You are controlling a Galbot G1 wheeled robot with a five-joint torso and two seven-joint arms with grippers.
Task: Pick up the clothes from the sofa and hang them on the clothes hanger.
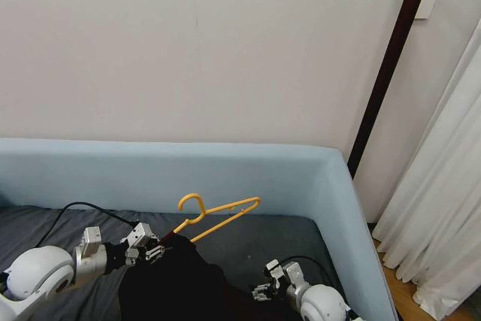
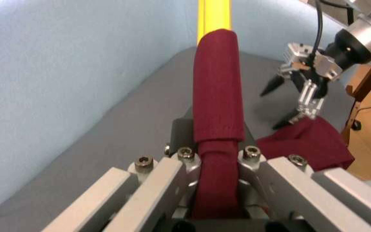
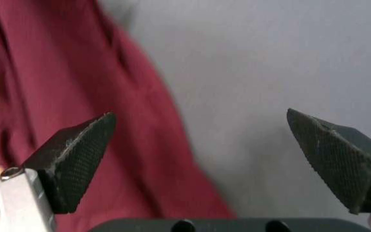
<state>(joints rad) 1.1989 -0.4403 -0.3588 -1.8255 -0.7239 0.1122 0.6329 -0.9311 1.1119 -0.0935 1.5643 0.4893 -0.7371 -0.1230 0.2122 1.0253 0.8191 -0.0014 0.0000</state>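
A yellow hanger (image 1: 218, 216) lies tilted over the grey sofa seat (image 1: 263, 242), its hook up. A dark maroon garment (image 1: 180, 283) hangs from one hanger arm and spreads over the seat. My left gripper (image 1: 154, 249) is shut on that cloth-covered hanger arm. The left wrist view shows the maroon sleeve (image 2: 218, 96) pinched between the fingers (image 2: 172, 174), with the bare yellow hanger (image 2: 214, 14) beyond it. My right gripper (image 1: 263, 289) is open just over the garment's edge. Its fingertips (image 3: 76, 159) straddle the border between the maroon garment (image 3: 56, 96) and the grey cushion (image 3: 269, 72).
The light blue sofa back (image 1: 188, 171) and its right armrest (image 1: 353, 231) wall in the seat. A dark wooden rack pole (image 1: 387, 65) rises behind the armrest. White curtains (image 1: 443, 208) hang to the right. A black cable (image 1: 90, 207) loops over the left arm.
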